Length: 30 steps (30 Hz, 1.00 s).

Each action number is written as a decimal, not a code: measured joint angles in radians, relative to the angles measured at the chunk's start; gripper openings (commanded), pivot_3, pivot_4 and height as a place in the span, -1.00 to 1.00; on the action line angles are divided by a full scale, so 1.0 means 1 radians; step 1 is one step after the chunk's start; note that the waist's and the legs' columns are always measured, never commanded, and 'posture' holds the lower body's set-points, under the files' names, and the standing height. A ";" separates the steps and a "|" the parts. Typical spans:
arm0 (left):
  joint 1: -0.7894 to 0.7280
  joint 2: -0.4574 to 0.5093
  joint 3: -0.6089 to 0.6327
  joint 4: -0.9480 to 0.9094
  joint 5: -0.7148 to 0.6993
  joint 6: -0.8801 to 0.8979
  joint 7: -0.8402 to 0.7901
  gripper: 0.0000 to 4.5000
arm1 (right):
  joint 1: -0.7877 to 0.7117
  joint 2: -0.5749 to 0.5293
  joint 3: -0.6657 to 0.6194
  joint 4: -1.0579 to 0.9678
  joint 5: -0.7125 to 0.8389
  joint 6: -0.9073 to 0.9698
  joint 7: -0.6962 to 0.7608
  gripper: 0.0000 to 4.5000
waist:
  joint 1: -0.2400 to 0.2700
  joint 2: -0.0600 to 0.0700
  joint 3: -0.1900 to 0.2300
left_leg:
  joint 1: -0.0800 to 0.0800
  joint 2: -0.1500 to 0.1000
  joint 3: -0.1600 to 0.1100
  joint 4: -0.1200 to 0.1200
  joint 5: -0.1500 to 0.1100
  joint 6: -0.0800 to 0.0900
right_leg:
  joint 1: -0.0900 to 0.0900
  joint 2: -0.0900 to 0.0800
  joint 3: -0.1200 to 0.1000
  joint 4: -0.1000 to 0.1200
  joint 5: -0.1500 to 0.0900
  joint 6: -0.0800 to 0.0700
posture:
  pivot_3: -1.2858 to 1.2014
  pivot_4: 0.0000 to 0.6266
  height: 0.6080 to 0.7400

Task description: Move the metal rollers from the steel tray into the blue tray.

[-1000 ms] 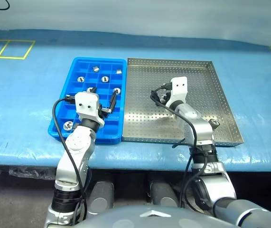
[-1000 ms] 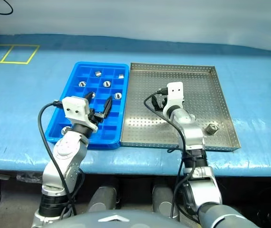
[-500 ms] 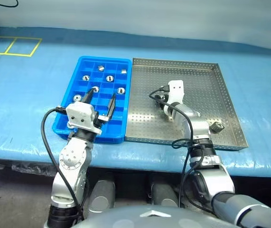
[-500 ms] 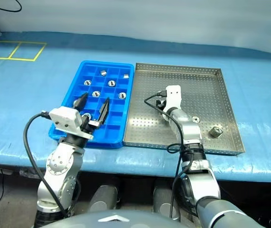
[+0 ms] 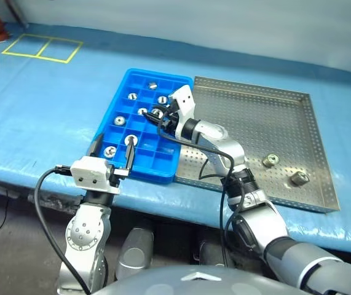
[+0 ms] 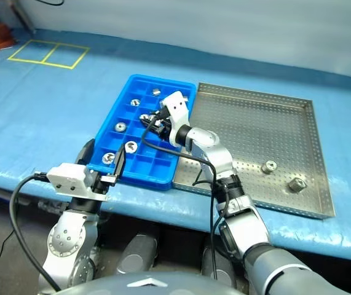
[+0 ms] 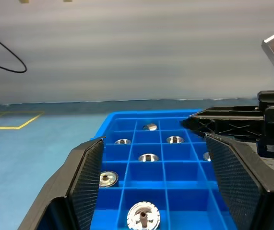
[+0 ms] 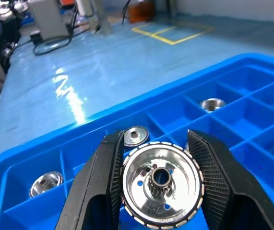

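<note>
Head views: the blue tray (image 5: 139, 126) lies on the blue table cover (image 5: 46, 104), its long side touching the steel tray (image 5: 267, 132) to its right. The right gripper (image 5: 158, 114) reaches across from the steel tray and hangs over the middle cells of the blue tray; its black fingers are clamped on one roller. Several metal rollers (image 5: 119, 120) sit singly in blue cells, mostly in the far half and along the left column. Two rollers remain on the perforated steel floor near its right front corner, one (image 5: 269, 161) lying flat, the other (image 5: 298, 179) closer to the rim. The left gripper (image 5: 110, 152) is held well above the near edge of the blue tray, fingers spread apart, nothing between them. Left wrist view: the two left fingers (image 7: 86, 179) stand wide, framing the blue cells; a roller (image 7: 143, 216) lies in the nearest cell between them, untouched, with more in the cells beyond. The right gripper's black fingers come in from the side above the tray. Right wrist view: the held roller (image 8: 161, 181) is pinched by its rim between both pads (image 8: 112, 167), hub and central hole facing the camera, above the blue cells, several of which hold a roller (image 8: 213, 104) each.
</note>
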 measured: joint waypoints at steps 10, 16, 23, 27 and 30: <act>0.041 -0.009 -0.002 -0.013 0.031 -0.020 0.021 0.65 | -0.108 0.004 0.024 0.226 -0.129 -0.071 -0.050 -0.23 | 0.175 0.000 0.000 | -0.010 0.001 0.002 -0.002 -0.001 -0.004 | -0.013 0.001 0.000 0.001 0.000 0.000 | 0.51 -0.52 1.00; 0.034 -0.009 -0.002 -0.013 0.035 -0.020 0.019 0.65 | -0.107 -0.029 0.026 0.240 -0.153 -0.094 -0.046 -0.23 | 0.272 0.000 0.000 | -0.018 0.001 0.003 0.000 -0.002 -0.006 | -0.021 0.001 -0.001 0.000 0.000 0.000 | 0.51 -0.52 1.00; 0.009 -0.010 -0.005 -0.013 0.034 -0.020 0.016 0.65 | -0.085 -0.108 0.010 0.147 -0.164 -0.078 -0.053 -0.23 | 0.346 0.000 0.000 | -0.020 0.002 0.004 0.001 -0.003 -0.008 | -0.028 0.001 -0.001 0.000 0.000 0.000 | 0.48 -0.52 1.00; -0.002 -0.009 -0.013 -0.011 0.034 -0.020 0.008 0.65 | -0.046 -0.146 -0.006 0.098 -0.175 -0.042 -0.077 -0.23 | 0.360 0.000 0.000 | -0.021 0.002 0.004 0.001 -0.003 -0.008 | -0.028 0.001 -0.002 0.000 0.000 0.000 | 0.46 -0.52 1.00; -0.019 -0.008 -0.019 -0.008 0.033 -0.019 -0.003 0.65 | -0.020 -0.166 -0.010 0.052 -0.176 -0.011 -0.089 -0.23 | 0.358 0.000 0.000 | -0.023 0.002 0.005 0.001 -0.003 -0.008 | -0.027 0.001 -0.002 0.001 0.000 0.000 | 0.45 -0.52 1.00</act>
